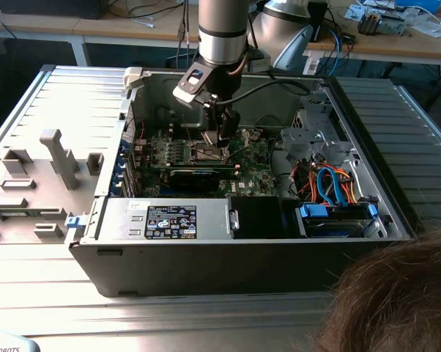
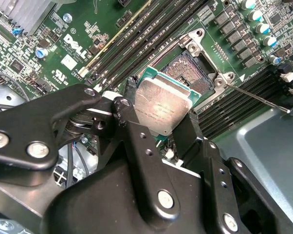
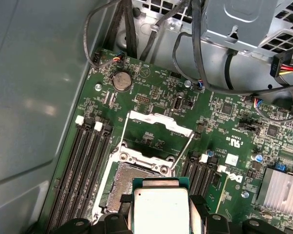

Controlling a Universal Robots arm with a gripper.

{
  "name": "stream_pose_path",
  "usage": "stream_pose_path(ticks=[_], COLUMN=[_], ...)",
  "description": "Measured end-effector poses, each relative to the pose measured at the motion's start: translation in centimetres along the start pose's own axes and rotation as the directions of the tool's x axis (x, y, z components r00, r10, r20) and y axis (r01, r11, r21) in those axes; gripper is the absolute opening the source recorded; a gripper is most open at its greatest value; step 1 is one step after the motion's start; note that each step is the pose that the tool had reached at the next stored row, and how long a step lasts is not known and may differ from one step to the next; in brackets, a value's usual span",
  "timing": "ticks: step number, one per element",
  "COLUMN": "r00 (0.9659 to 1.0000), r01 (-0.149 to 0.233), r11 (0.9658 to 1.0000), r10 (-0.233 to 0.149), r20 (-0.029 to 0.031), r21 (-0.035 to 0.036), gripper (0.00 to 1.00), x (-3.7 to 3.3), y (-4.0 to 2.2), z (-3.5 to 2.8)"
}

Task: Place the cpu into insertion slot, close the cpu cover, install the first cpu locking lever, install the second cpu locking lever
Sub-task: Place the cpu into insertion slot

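Inside the open computer case (image 1: 206, 271), the pincer (image 2: 158, 122) clamps the cpu (image 2: 163, 107) by two opposite edges, holding it just above one edge of the insertion slot (image 2: 188, 73) on the green motherboard (image 3: 151, 92), not seated. In the first wrist view, the cpu cover (image 3: 158, 124) stands swung open beyond the slot.

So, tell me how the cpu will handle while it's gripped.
The cpu is probably stiff and light: a thin flat plate with a metal top. Its smooth edges might slip in the gripper pinching its sides. Probably fragile if dropped askew on the insertion slot.
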State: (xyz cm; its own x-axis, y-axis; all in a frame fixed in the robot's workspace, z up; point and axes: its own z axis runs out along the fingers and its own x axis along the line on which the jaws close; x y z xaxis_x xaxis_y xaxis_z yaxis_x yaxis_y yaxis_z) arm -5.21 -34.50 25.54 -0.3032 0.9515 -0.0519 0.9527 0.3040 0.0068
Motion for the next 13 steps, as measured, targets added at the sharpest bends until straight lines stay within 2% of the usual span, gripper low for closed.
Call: stream_pose_path(ticks=[13], r00=[0.9996], r01=[-0.028], r11=[0.9996], r10=[0.028], r20=[0.0002], r21=[0.0014], gripper=[0.55], x=[0.01], y=[0.00], z=[0.10])
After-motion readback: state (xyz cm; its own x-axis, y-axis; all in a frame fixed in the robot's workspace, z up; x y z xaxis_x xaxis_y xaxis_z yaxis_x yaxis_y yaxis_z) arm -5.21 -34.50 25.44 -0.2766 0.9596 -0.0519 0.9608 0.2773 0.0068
